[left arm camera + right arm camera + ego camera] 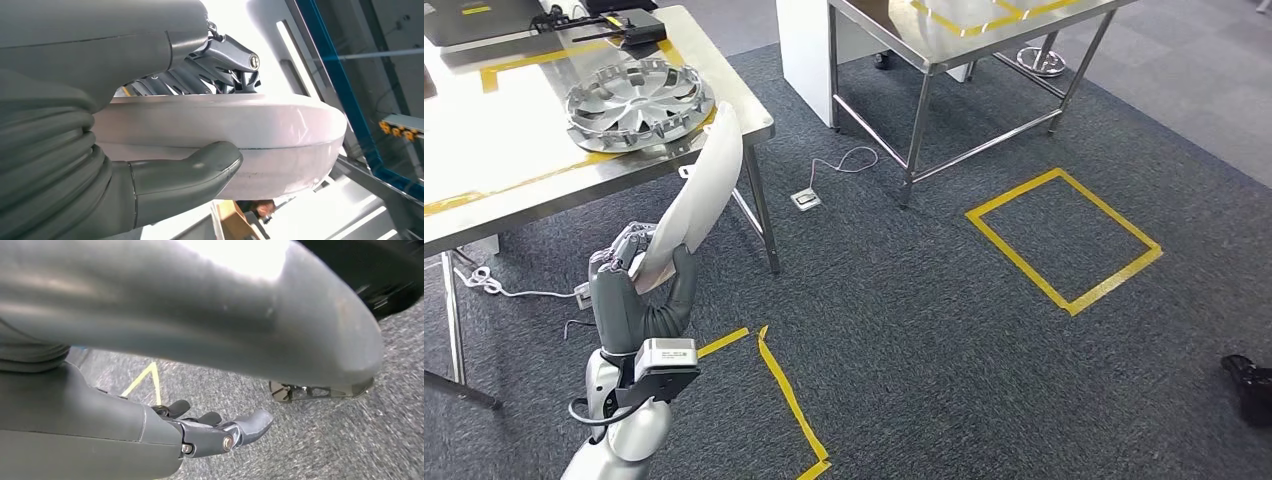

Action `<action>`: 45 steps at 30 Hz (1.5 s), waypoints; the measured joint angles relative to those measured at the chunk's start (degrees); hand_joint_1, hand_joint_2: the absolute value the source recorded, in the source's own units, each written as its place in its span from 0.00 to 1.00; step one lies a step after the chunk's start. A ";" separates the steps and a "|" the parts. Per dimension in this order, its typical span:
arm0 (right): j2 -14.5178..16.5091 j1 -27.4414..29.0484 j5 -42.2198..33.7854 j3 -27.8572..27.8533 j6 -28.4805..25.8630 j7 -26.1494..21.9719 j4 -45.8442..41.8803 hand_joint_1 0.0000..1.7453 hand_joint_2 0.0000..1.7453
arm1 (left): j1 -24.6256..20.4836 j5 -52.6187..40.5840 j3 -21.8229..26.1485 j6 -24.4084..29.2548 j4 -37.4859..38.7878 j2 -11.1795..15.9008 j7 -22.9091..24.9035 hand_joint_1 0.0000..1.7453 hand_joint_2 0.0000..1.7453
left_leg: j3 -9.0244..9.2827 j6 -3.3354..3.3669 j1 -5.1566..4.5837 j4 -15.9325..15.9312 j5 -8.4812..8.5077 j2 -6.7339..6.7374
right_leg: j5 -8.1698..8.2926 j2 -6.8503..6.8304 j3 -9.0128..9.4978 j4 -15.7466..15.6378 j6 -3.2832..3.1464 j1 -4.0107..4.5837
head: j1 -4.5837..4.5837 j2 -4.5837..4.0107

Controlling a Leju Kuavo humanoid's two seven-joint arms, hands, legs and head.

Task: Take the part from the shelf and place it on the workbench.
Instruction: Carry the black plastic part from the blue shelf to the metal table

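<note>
Ref. landmark: steel tabletop (484,195) w/ yellow tape lines.
L hand (636,285): raised, just off the tabletop's front edge, near its corner leg. Thumb on one face of the white part, fingers on the other; firm grip on the part's lower end.
L hand, wrist view (75,150): thumb (200,167) pressed flat against the part's edge face, dark fingers (220,65) wrapped over the opposite side.
Part (702,190): white, curved, elongated panel. Held tilted, upper end leaning toward the tabletop and overlapping its front edge in the head view; contact w/ the tabletop cannot be told. Wrist view shows its rounded rim (280,135), smooth and glossy.
Hubcap (639,100): silver, multi-spoke, lying flat on the tabletop, just behind the part's upper end.
Black device (634,25): on the tabletop, far side from the hubcap.
R hand (220,432): hanging over the carpet, holds nothing; fingers slightly curled and apart, thumb (260,330) large and blurred in the foreground.
Carpet (944,300): dark grey, beside the tabletop. Yellow tape square (1064,240) well apart from the tabletop; yellow tape corner (784,390) near the L arm.
Second table (964,40): steel legs, across the carpet from the tabletop.
Cable + floor socket (806,198): on the carpet btw. the tabletop and the second table.
</note>
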 joint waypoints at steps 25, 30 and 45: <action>0.46 -0.27 -0.52 -0.02 -0.27 -0.08 0.00 0.00 0.00 | -0.27 -0.37 -0.04 -1.95 0.34 -0.21 1.08 1.00 1.00 | 0.25 -0.82 -0.29 0.50 -0.69 4.28 | 7.40 -6.42 6.98 -15.09 -0.97 0.59 | -0.23 0.00; 0.48 -0.04 -0.48 -0.02 -0.25 -0.10 0.00 0.00 0.00 | -0.34 -0.33 -0.03 -1.93 0.14 -0.43 1.17 1.00 1.00 | -0.53 0.16 0.11 0.42 0.08 0.67 | -0.06 0.06 0.33 -0.45 0.21 -0.12 | 0.27 0.00; 0.72 -0.04 -0.28 -0.02 -0.28 -0.11 0.02 0.00 0.00 | -0.14 -1.32 -0.07 -2.02 -0.04 -0.54 2.03 1.00 1.00 | -8.13 -3.46 0.16 14.39 -6.19 1.31 | 8.68 -0.61 6.89 -16.57 -2.50 -0.13 | 0.26 0.00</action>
